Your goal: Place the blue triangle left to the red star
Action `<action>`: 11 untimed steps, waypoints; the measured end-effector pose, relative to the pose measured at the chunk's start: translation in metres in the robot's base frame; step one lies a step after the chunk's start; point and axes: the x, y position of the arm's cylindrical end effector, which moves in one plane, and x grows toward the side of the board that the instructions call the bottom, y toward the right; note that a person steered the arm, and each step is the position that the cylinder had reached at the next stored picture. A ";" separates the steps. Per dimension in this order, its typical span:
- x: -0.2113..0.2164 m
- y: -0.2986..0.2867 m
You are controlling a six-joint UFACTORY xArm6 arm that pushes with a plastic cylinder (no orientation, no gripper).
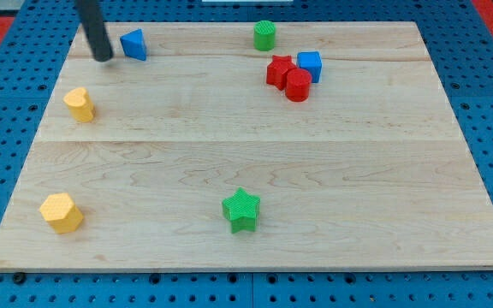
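The tip (pixel 102 58) stands near the board's (pixel 255 231) top left corner, just left of the blue triangle (pixel 133 44) and seemingly a hair short of touching it. The red star (pixel 279 71) lies well to the right along the top, packed against a red cylinder (pixel 298 85) and a blue cube (pixel 310 65).

The step in hand looks like a long rightward push of the triangle along the top strip. Done well, the rod meets the triangle squarely on its left face, through its middle, so the block slides straight instead of spinning off the tip. A wedge shape tends to turn under an off-centre shove, so small corrections of line are likely needed along the way. The path should stay below the green cylinder (pixel 264 35), which sits near the top edge, and should drift slightly toward the view's bottom, since the star lies a little lower than the triangle. The push should end with the triangle just beside the star's left, stopping before it knocks the red cluster.

There is no gripper: the arm ends in a plain rod with nothing to open or close, and it holds nothing.

The two yellow blocks (pixel 80 104) (pixel 62 212) and the green star (pixel 241 210) sit well clear of the route.
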 end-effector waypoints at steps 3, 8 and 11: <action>-0.015 0.093; -0.017 0.208; 0.004 0.210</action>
